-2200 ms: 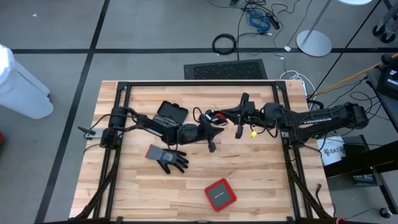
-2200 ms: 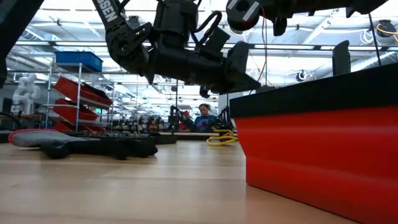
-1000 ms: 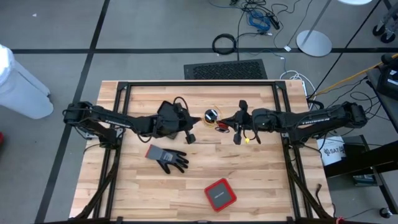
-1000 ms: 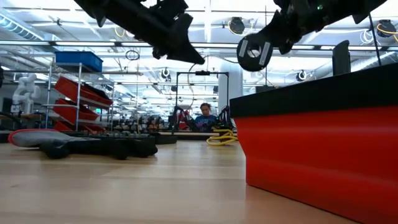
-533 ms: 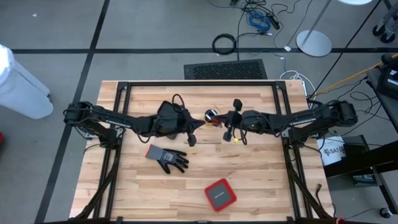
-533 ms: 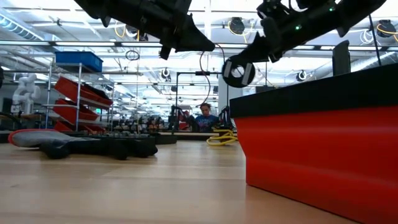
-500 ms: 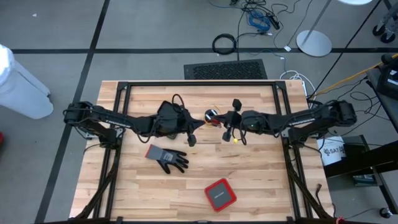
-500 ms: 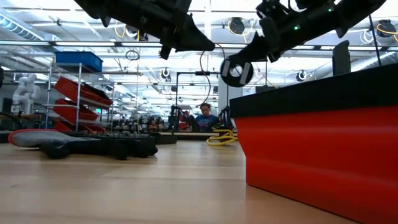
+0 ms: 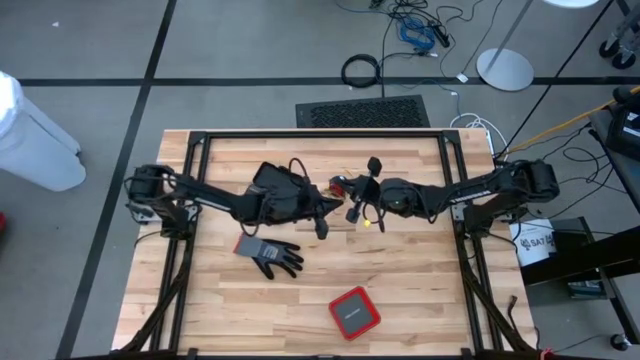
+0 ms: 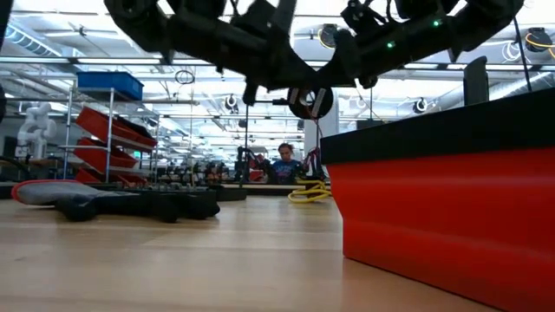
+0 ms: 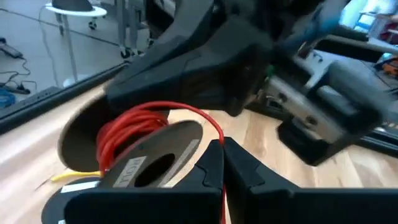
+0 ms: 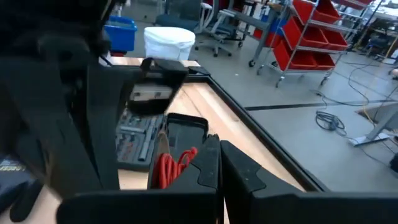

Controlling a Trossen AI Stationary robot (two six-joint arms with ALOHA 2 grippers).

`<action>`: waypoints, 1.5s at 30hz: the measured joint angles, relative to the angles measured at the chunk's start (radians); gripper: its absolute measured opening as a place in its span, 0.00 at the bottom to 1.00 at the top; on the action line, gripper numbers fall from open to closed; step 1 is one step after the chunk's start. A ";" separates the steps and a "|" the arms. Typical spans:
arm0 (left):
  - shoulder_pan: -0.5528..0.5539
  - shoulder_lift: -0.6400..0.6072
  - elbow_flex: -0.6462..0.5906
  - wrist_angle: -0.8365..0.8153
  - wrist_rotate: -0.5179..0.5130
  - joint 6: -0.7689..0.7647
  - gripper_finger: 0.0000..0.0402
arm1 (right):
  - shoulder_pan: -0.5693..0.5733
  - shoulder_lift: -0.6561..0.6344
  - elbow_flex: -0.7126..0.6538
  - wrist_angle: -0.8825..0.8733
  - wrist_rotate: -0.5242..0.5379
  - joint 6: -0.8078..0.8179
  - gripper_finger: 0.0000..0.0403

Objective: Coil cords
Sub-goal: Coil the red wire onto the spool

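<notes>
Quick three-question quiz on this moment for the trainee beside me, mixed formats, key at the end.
1. True or false: the red box lies directly between the two pincers.
2. The grey glove lies on which side? A) the left arm's side B) the right arm's side C) on top of the red box
3. Fill in: the left pincer and the right pincer both have their fingers ____.

Key: 1 false, it lies apart from both arms, toward the near edge. 2 A. 3 shut.
</notes>
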 joint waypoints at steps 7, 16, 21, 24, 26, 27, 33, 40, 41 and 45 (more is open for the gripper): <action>-0.004 0.075 0.029 0.108 -0.082 -0.001 0.00 | 0.000 0.013 0.028 0.005 0.028 0.008 0.00; -0.048 0.076 0.033 0.127 -0.231 0.063 0.05 | 0.000 -0.009 0.027 0.075 0.040 0.027 0.00; -0.060 0.076 0.033 0.125 -0.247 0.135 0.09 | 0.000 -0.034 0.027 0.091 -0.020 0.072 0.00; -0.061 0.076 0.033 0.125 -0.248 0.163 0.11 | 0.000 -0.056 0.027 0.091 -0.050 0.097 0.00; -0.062 0.076 0.032 0.125 -0.247 0.167 0.13 | -0.001 -0.070 0.027 0.088 -0.079 0.117 0.00; -0.061 0.076 0.033 0.125 -0.246 0.168 0.14 | -0.001 -0.076 0.027 0.092 -0.092 0.126 0.00; -0.060 0.076 0.032 0.126 -0.244 0.194 0.20 | 0.000 -0.108 0.027 0.093 -0.179 0.185 0.00; -0.060 0.076 0.032 0.126 -0.244 0.235 0.23 | 0.001 -0.114 0.027 0.080 -0.198 0.200 0.00; -0.060 0.076 0.032 0.126 -0.244 0.243 0.23 | 0.001 -0.114 0.027 0.076 -0.198 0.200 0.00; -0.068 0.076 0.032 0.114 -0.244 0.271 0.23 | 0.001 -0.124 0.027 0.035 -0.196 0.199 0.00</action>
